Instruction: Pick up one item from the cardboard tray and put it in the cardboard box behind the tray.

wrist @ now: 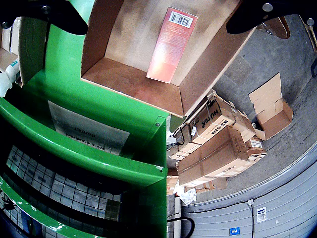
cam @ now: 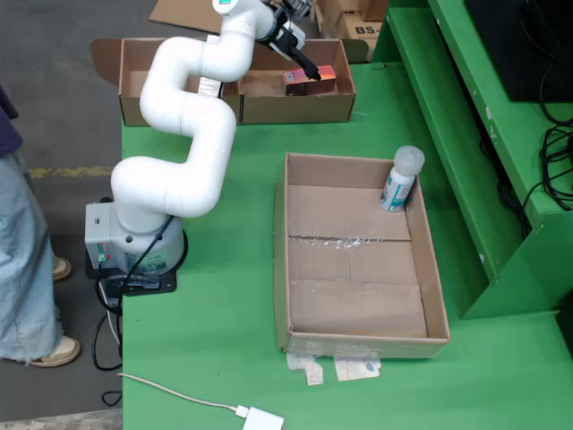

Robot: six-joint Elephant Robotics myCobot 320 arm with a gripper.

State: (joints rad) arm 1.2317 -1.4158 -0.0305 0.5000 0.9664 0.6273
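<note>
- Fixed view: white arm [cam: 192, 107] stands on its base at table's left edge and reaches back over the cardboard box [cam: 260, 82] at the far end of the green table [cam: 215, 305].
- Gripper [cam: 304, 64] hangs over the box's right compartment, just above a red carton [cam: 310, 80] lying inside.
- Wrist view: both black fingers [wrist: 59, 15] sit far apart at the top corners, nothing between them, so claw is spread wide and empty.
- Same view: red carton [wrist: 172, 44] rests on the box floor, leaning against the wall, barcode end up in frame. Not touching either finger.
- Cardboard tray [cam: 439, 287] sits mid-table, nearer the fixed cam than the box, well apart from it.
- Only item in tray: a white bottle [cam: 400, 179] w/ teal label, upright in the far right corner against the wall. Rest of tray floor is bare cardboard w/ a tape seam.
- Misc: white cable + plug [cam: 260, 417] at table's near edge; person's leg in jeans [cam: 22, 260] at left of frame; stacked shipping boxes [wrist: 218, 144] on the floor in wrist view.
</note>
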